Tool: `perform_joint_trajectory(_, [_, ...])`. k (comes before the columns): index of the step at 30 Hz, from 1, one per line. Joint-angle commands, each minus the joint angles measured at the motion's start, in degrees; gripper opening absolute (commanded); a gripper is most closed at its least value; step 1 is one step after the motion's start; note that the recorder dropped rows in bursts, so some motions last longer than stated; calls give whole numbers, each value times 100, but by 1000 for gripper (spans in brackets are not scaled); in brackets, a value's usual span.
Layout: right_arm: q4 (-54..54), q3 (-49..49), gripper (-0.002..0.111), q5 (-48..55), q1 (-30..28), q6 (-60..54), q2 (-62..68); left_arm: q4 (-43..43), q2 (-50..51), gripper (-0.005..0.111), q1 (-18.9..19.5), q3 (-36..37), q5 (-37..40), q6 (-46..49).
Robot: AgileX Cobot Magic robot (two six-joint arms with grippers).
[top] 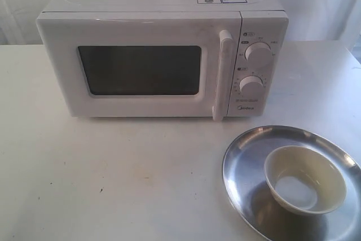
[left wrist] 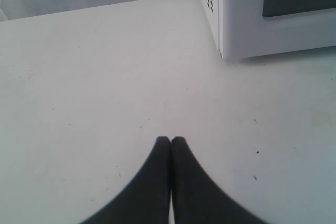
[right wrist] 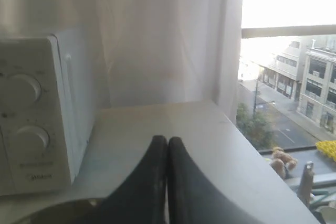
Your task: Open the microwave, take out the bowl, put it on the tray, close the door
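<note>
Sitting in the tray [top: 240, 165] at the lower right of the exterior frame, the bowl [top: 305, 179] is out of the microwave [top: 141, 4].
The door [top: 140, 70] is flush shut, upper centre. Left gripper [left wrist: 170, 140] and right gripper [right wrist: 167, 139] each have their tips pressed together, holding nothing, over the white table [top: 113, 179].

microwave [top: 141, 26]: white casing, smooth, with a faint sheen
door [top: 139, 70]: dark glossy window in a smooth white panel
tray [top: 242, 165]: polished steel, mirror-bright
bowl [top: 304, 180]: cream, glazed-looking, glossy inside
table [top: 113, 184]: white, matt, lightly specked
curtain [right wrist: 163, 40]: thin white cloth
left gripper [left wrist: 170, 139]: black, matt, smooth
right gripper [right wrist: 167, 139]: same black matt finish
</note>
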Motion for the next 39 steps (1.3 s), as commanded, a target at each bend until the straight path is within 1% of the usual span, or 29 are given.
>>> perform_joint_trajectory(1, [1528,29,0,418,-26,-1961,-26,-20,-12,0,-5,19,-6,-32])
perform_joint_trajectory(6, [2238,29,0,403,-26,-2608,-26,-20,-12,0,-5,19,-6,-32])
perform_joint_trajectory(17, [2238,29,0,653,-26,-2609,-26,-20,-12,0,-5,19,-6,-32])
perform_joint_trajectory(39, [2238,29,0,664,-26,-2609,-26,-20,-12,0,-5,19,-6,-32])
